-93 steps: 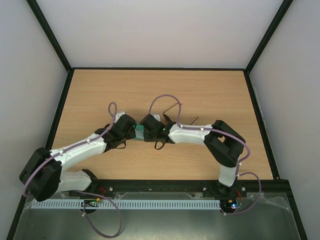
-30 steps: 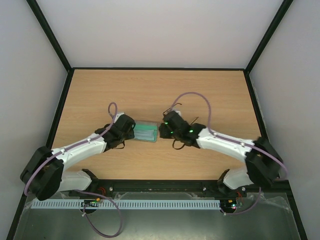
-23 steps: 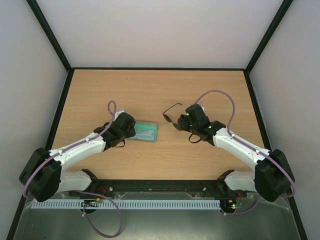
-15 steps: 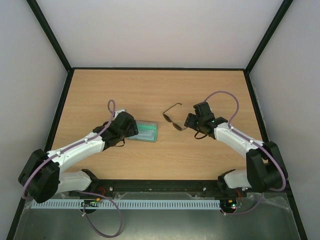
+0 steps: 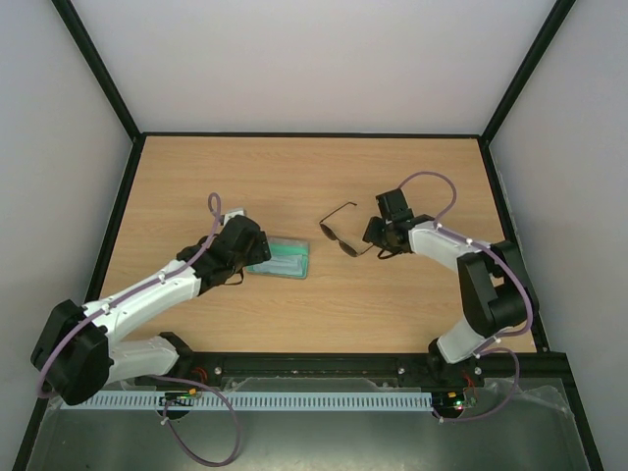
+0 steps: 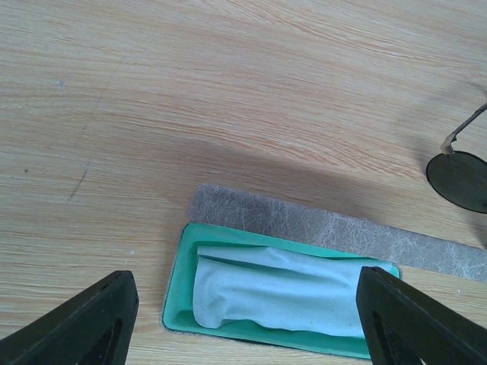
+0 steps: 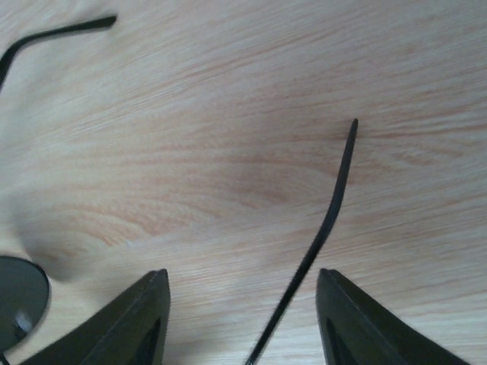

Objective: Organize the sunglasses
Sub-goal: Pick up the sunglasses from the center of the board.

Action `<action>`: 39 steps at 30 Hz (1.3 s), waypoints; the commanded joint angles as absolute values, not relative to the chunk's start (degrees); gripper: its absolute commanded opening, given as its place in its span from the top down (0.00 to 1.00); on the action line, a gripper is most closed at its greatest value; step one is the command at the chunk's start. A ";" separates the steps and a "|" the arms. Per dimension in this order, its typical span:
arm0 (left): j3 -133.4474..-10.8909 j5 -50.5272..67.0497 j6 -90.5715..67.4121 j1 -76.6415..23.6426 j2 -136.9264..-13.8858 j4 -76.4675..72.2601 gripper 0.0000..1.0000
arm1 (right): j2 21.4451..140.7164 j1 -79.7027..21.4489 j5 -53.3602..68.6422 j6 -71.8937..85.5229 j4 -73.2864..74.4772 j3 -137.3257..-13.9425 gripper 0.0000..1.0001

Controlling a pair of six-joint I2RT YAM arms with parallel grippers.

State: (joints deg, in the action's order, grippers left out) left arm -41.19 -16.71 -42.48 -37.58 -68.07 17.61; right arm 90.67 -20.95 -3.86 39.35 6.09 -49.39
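Shifted right off the grey green-lined case [image 5: 281,259], thin dark wire-frame sunglasses [image 5: 349,245] rest on the desk [image 5: 294,177]; my left tool [image 6: 243,312] and right tool [image 7: 242,280] both gape, likely for a regrasp.

White-shelled arms [image 5: 147,292] with black joints, looping purple cables [image 5: 424,176], black wedge-shaped tool fingers [image 6: 84,318].

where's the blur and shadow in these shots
Left wrist: table grain and open case sharp, a soft shadow band crossing the table beyond the case. Right wrist: softer focus, the sunglasses' temple arm slightly blurred. Top external: even light, no glare.
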 commanded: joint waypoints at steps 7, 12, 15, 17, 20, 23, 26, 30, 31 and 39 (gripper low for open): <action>-42.73 -16.85 -41.44 -37.09 -67.04 18.97 0.21 | 95.76 -20.49 -5.34 38.15 6.25 -52.29 0.59; -42.96 -16.39 -41.48 -37.09 -67.41 18.87 0.22 | 96.30 -20.48 -5.70 37.83 5.82 -52.15 0.81; -42.98 -16.14 -41.43 -37.09 -67.41 18.87 0.23 | 95.15 -20.50 -6.72 37.52 5.95 -52.11 0.94; -43.19 -15.81 -41.45 -37.12 -67.46 18.91 0.24 | 93.84 -20.50 -7.33 37.27 6.07 -52.00 0.98; -44.00 -14.41 -41.02 -37.18 -67.42 18.85 0.27 | 91.02 -20.49 -7.37 36.82 6.20 -51.50 0.99; -45.04 -11.75 -40.45 -37.46 -66.90 18.55 0.32 | 86.57 -20.48 -6.13 36.69 5.70 -49.84 0.99; -47.09 -10.30 -40.00 -38.19 -65.85 19.22 0.37 | 80.58 -20.55 -4.22 34.46 5.94 -47.68 0.99; -50.94 -9.76 -39.35 -39.08 -64.56 21.60 0.38 | 73.64 -23.05 -4.37 32.93 8.49 -44.78 0.99; -51.91 -9.43 -39.23 -39.17 -64.40 22.08 0.38 | 72.02 -24.15 -4.84 32.63 9.31 -44.06 0.99; -58.60 -4.45 -36.77 -39.46 -68.04 22.17 0.41 | 63.49 -36.70 -6.36 31.83 11.94 -41.02 0.99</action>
